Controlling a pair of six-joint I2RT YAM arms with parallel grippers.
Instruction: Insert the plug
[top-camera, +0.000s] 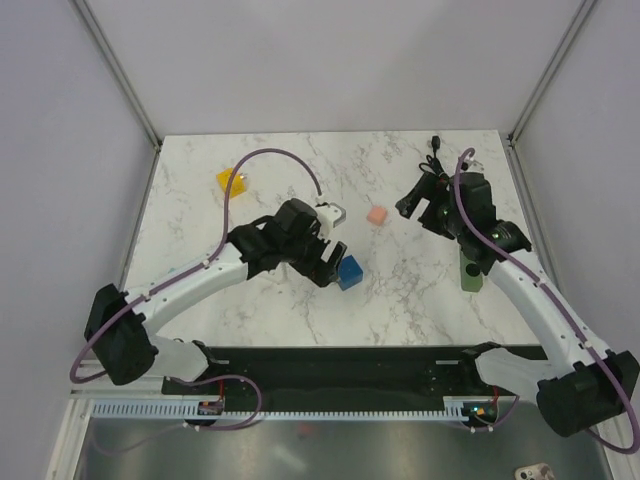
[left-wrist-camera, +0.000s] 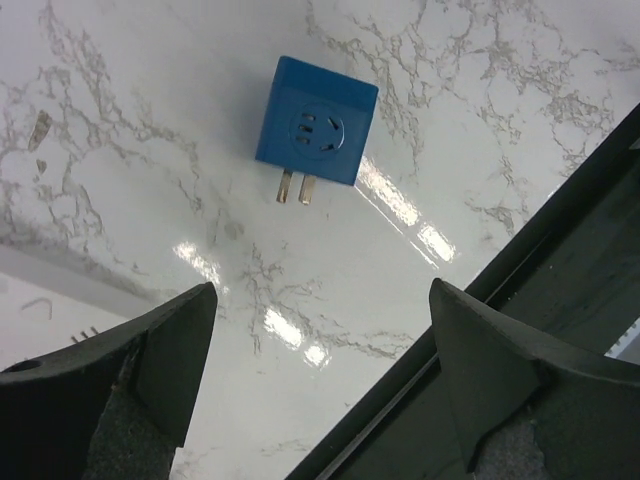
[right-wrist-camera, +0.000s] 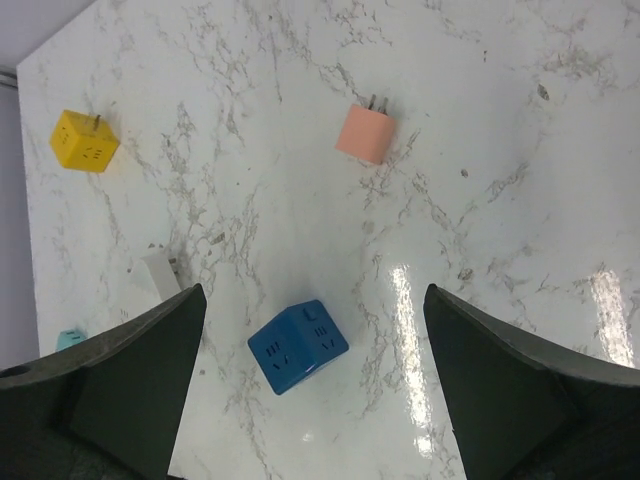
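**Both grippers wide and empty; pink plug nearer the right arm, blue cube at the left**

Top external: left gripper sits just beside the blue cube, with the cube at its 3 o'clock. I can't tell from here whether they touch. Right gripper has the pink plug at its 9 o'clock, near but apart. The plug lies at 1 o'clock from the cube, so the right arm is clearly the nearer one for the plug. Yellow cube is far off at 10 o'clock and white adapter is by the left wrist, neither involved.

Left wrist: left gripper is spread wide with nothing between the fingers. Blue cube is at 12 o'clock from the gap, on the marble table. Its socket face is up and its two prongs point to 6 o'clock, back toward the gripper.

Right wrist: right gripper is also wide and empty. Pink plug is at 12–1 o'clock, prongs pointing 12 o'clock, away. Its long axis runs roughly 12–6, across the jaw line, so probably little wrist turn is needed. Blue cube is at 6 o'clock, lower in frame.
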